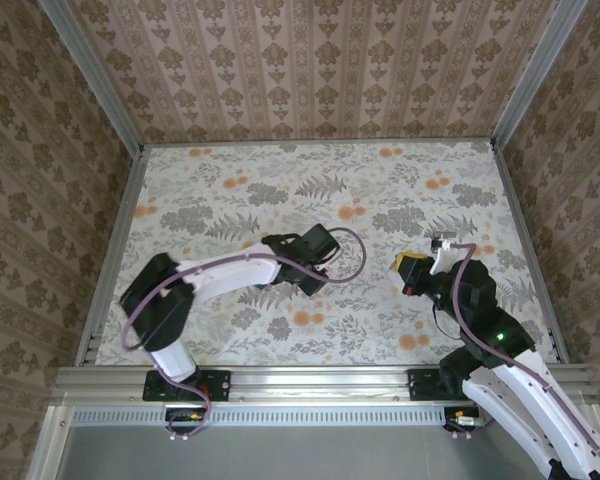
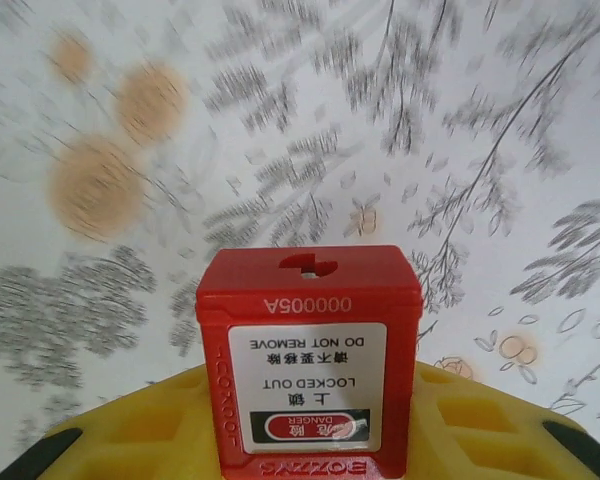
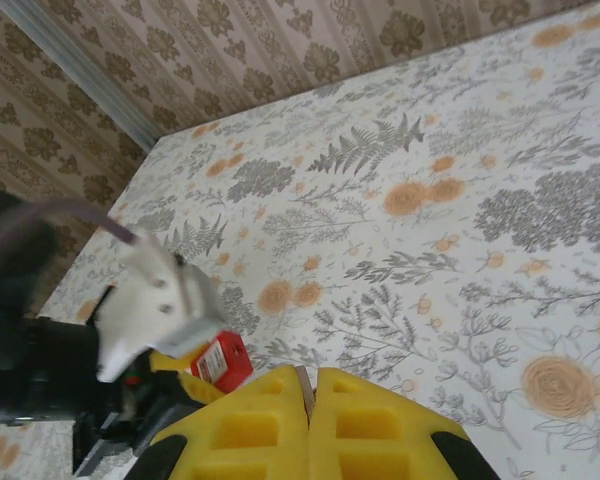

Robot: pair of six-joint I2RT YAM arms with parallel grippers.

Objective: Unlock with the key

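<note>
A red padlock (image 2: 310, 350) with a white "LOCKED OUT" label stands between the yellow pads of my left gripper (image 2: 310, 378), which is shut on its body. Its keyhole (image 2: 310, 265) is in view of the camera and the shackle is hidden. In the right wrist view the same padlock (image 3: 220, 362) shows low on the left, in the left gripper's yellow fingers (image 3: 170, 365). My right gripper (image 3: 311, 400) is shut on the key. Only the thin metal blade (image 3: 303, 383) pokes out between the pads; the key's head is hidden. The blade sits apart from the padlock, to its right.
The floral tablecloth (image 1: 280, 190) covers the whole table. Patterned walls (image 1: 310, 60) close in the back and both sides, with aluminium rails (image 1: 115, 250) along the edges. In the top view my right gripper (image 1: 412, 266) hovers right of the left arm's wrist (image 1: 315, 245).
</note>
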